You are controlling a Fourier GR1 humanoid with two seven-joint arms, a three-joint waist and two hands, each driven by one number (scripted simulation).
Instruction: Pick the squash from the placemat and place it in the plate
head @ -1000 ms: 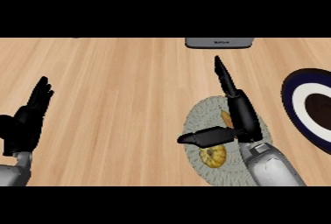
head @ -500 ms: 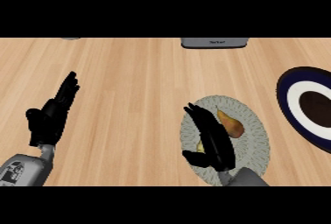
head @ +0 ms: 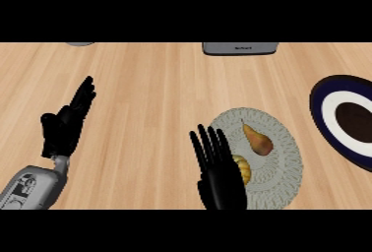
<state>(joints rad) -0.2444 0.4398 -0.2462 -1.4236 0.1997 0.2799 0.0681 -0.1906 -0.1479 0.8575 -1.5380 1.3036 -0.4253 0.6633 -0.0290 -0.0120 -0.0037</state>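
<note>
On the wooden desk (head: 160,88) below me, a round grey woven placemat (head: 287,147) lies right of centre, and a pear (head: 257,140), tan, with its narrow end pointing away from me, rests on it a little above the mat's middle. My right hand (head: 218,177) comes up from the lower edge with its fingers straight and close together, pointing away from me; it covers the placemat's left edge and sits just beside the squash without holding it. The squash, small and yellow-orange, shows on the mat right against that hand, partly hidden. My left hand (head: 65,125) rests open at the left, fingers straight and up, well apart from the mat. At the right edge sits the plate (head: 327,118), dark blue rim, white ring, dark centre, partly cut off. A grey object (head: 240,48) lies at the far edge.
</note>
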